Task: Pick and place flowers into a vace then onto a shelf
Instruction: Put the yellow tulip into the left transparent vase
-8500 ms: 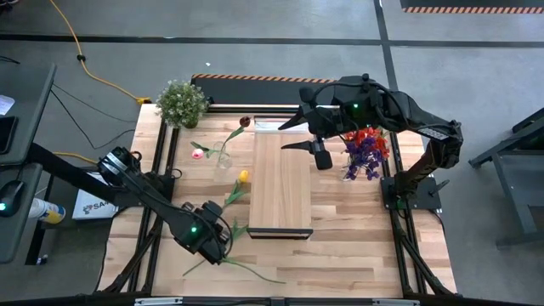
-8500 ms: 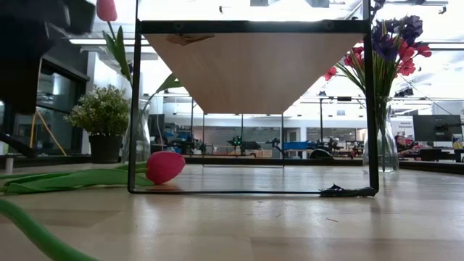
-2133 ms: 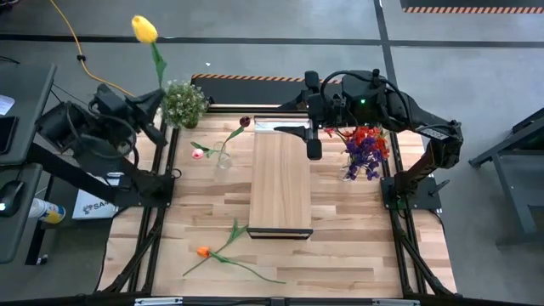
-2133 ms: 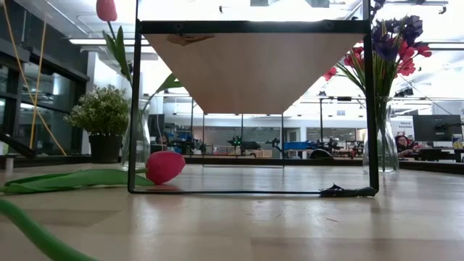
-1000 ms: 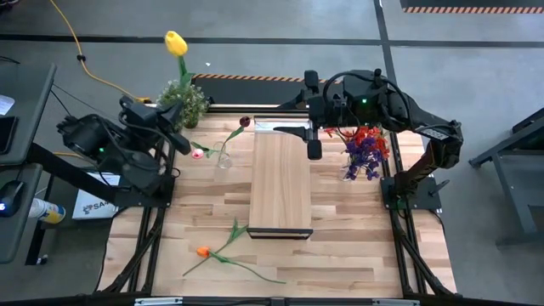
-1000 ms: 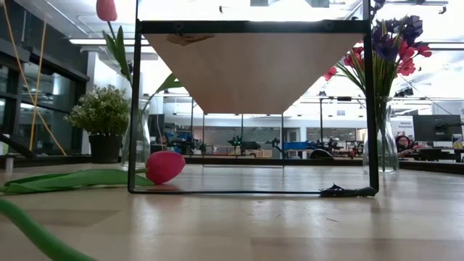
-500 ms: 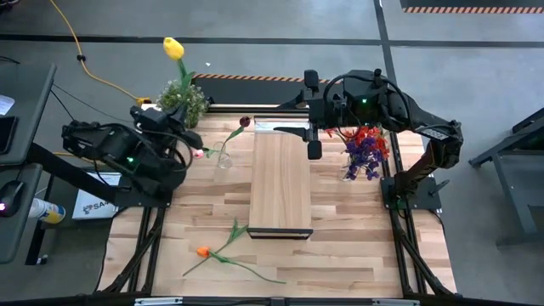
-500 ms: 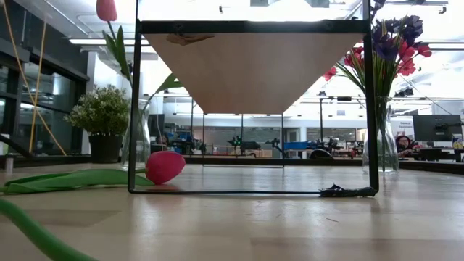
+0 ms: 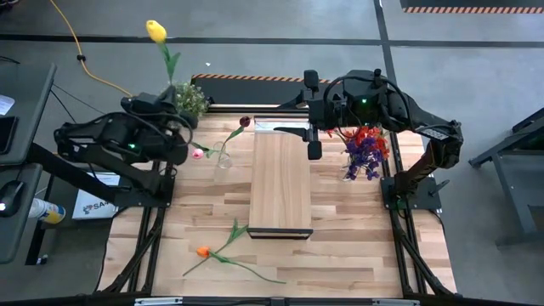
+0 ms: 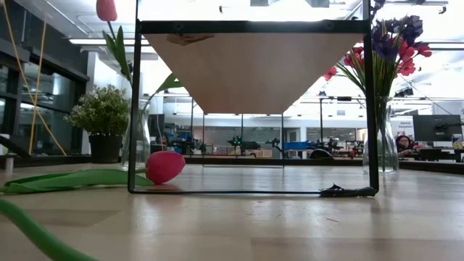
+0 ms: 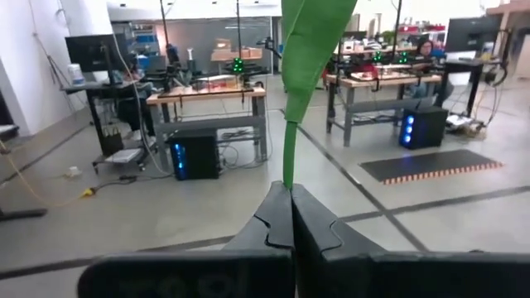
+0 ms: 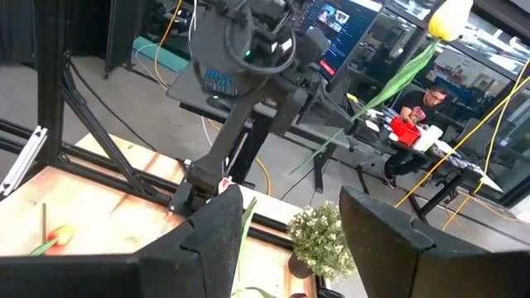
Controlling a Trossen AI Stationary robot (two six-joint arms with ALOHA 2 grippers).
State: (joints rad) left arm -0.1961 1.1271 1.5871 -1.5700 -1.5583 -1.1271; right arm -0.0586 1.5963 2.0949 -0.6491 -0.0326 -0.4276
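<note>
Left gripper (image 11: 290, 217) closed on yellow flower (image 9: 156, 32) stem | Risk: you swing fast, stem slips.

Even, bright overhead light in high view; only soft shadows on tabletop (image 9: 340, 246). Low view strongly backlit: ceiling lights (image 10: 181, 43) blown out, near tabletop and green stem (image 10: 29, 232) out of focus. Left wrist view soft, background hazy, leaf (image 11: 310, 37) blurred. Right wrist view sharp, slight edge distortion.
</note>
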